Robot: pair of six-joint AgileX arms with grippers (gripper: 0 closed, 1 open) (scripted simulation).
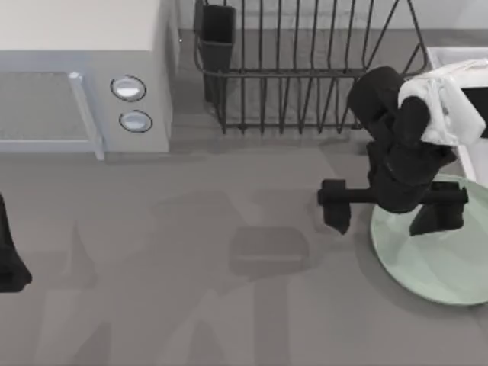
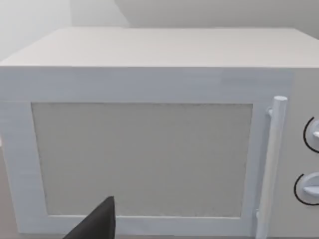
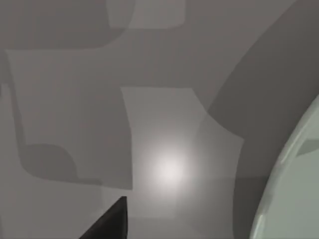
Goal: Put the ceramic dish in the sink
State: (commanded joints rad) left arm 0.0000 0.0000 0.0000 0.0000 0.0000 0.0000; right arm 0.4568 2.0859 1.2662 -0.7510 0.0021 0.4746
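The ceramic dish is a pale mint-green plate lying flat on the grey table at the right edge. My right gripper hovers over the dish's left rim, open wide. One finger is off the dish to its left and the other is above the dish. In the right wrist view the dish rim curves past a dark fingertip above bare table. The sink is the white basin at the back right, partly hidden by the right arm. My left gripper is parked at the left edge.
A white microwave with two knobs stands at the back left, and the left wrist view faces its door. A black wire dish rack with a dark cutlery holder stands at the back middle, beside the sink.
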